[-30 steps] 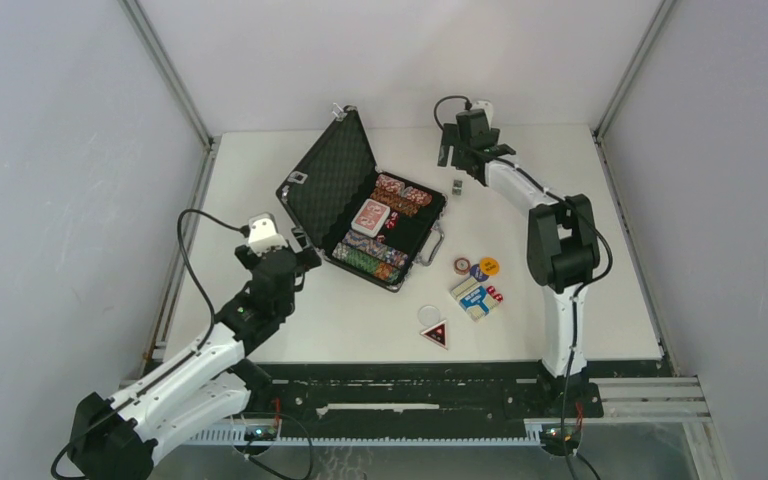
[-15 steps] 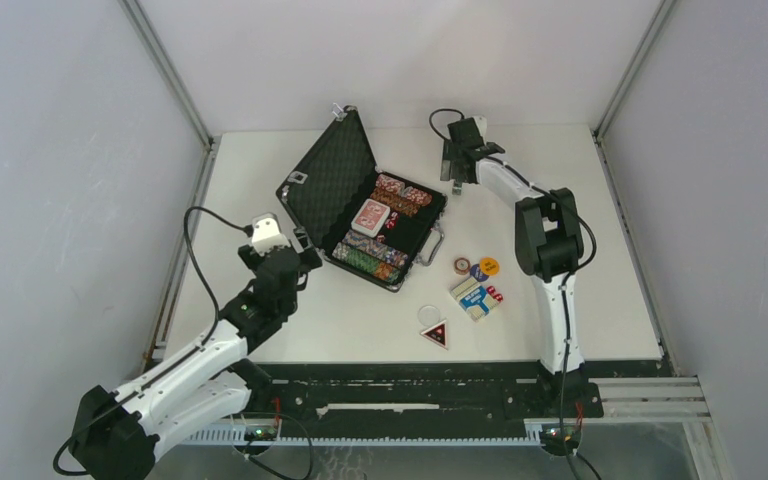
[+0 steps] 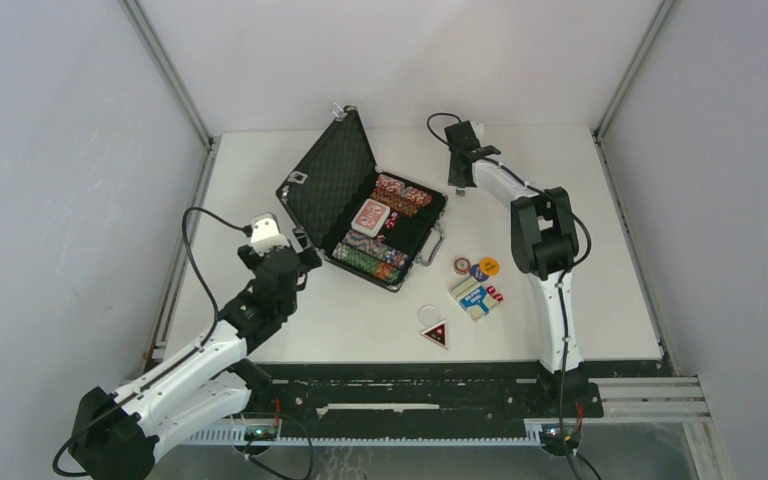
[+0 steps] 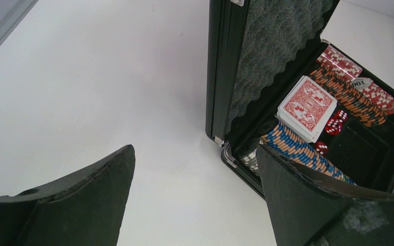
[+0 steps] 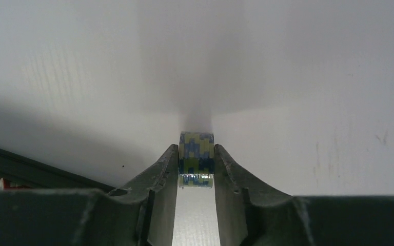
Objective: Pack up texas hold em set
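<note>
The black briefcase [image 3: 332,185] of the texas hold em set lies open mid-table, its foam lid [image 4: 267,61] upright. Inside are a red card deck [image 3: 370,216], chip stacks [image 3: 402,195] and red dice [image 4: 335,123]. My right gripper [image 3: 457,183] is down on the table behind the case. Both its fingers press the sides of a small green-and-blue chip stack [image 5: 196,159]. My left gripper [image 3: 295,265] stands open at the case's left corner, with only bare table between its fingers [image 4: 107,179].
Loose chips [image 3: 475,267], a blue card deck [image 3: 475,295], a round token [image 3: 428,314] and a black-and-red triangular token [image 3: 435,333] lie right of and in front of the case. The case's silver handle [image 3: 432,245] faces them.
My right gripper has come down over the small chip stack behind the case and shut on it. The left arm has barely moved.
</note>
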Robot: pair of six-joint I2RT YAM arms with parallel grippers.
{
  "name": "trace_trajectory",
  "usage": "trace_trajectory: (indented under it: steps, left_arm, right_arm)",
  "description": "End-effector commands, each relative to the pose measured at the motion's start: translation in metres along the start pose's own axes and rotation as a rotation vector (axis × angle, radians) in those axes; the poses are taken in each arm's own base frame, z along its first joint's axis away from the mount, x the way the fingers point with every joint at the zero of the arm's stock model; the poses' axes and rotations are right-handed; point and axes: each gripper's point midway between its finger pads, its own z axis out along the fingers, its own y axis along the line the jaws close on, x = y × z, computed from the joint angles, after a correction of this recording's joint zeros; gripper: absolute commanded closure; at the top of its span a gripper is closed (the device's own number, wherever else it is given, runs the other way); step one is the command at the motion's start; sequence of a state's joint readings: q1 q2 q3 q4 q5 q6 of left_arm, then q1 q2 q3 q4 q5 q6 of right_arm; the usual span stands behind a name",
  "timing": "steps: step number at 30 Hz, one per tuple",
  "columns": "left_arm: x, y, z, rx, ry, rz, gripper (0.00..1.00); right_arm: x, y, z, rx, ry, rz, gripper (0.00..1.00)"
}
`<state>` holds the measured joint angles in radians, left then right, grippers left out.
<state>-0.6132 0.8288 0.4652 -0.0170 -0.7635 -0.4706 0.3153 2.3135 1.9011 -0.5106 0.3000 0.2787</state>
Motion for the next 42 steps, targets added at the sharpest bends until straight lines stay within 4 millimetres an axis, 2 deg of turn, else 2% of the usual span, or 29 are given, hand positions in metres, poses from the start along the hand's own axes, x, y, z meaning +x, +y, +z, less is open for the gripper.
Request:
trace_trajectory:
  steps: [1,6,9,13,15,20,26,27,28,30,33,34,37,42]
  left_arm:
    - [-0.008,-0.004,-0.001,0.013,-0.025,-0.037,0.08]
    - [-0.008,-0.005,-0.001,0.013,-0.023,-0.04,0.08]
    - [-0.007,-0.007,-0.001,0.022,-0.017,-0.041,0.08]
    - [-0.006,-0.009,-0.002,0.038,-0.01,-0.045,0.08]
    - [-0.007,-0.012,-0.003,0.052,-0.007,-0.051,0.08]
    - [-0.006,-0.019,-0.005,0.083,0.005,-0.066,0.08]
    - [-0.001,-0.026,-0.006,0.117,0.029,-0.065,0.08]
    - [-0.002,-0.026,-0.006,0.121,0.029,-0.066,0.08]
    - [-0.003,-0.027,-0.007,0.125,0.027,-0.065,0.08]
    - [-0.004,-0.027,-0.007,0.127,0.023,-0.052,0.08]
    - [-0.005,-0.027,-0.006,0.125,0.021,-0.038,0.08]
    - [-0.005,-0.026,-0.006,0.124,0.02,-0.037,0.08]
    - [-0.005,-0.027,-0.006,0.126,0.02,-0.032,0.08]
    - [-0.005,-0.027,-0.006,0.128,0.022,-0.028,0.07]
  right_arm:
    - [-0.015,0.006,-0.006,-0.011,-0.032,0.011,0.68]
    - [-0.015,0.0,-0.012,-0.003,-0.034,0.021,0.91]
    - [-0.014,-0.003,-0.019,-0.008,-0.036,0.029,0.98]
    - [-0.008,-0.007,-0.031,-0.055,-0.014,0.075,0.99]
    - [-0.007,-0.006,-0.044,-0.118,-0.012,0.107,1.0]
    - [0.022,-0.009,-0.06,-0.278,0.047,0.216,1.0]
    - [0.057,-0.02,-0.059,-0.471,0.136,0.424,1.0]
    - [0.059,-0.023,-0.058,-0.467,0.132,0.423,0.97]
    - [0.069,-0.029,-0.056,-0.442,0.14,0.416,0.89]
    - [0.076,-0.039,-0.054,-0.374,0.137,0.395,0.72]
    - [0.078,-0.048,-0.055,-0.304,0.118,0.365,0.42]
    - [0.077,-0.052,-0.055,-0.278,0.107,0.358,0.36]
    - [0.073,-0.057,-0.059,-0.228,0.078,0.34,0.29]
    - [0.069,-0.071,-0.067,-0.096,0.028,0.285,0.28]
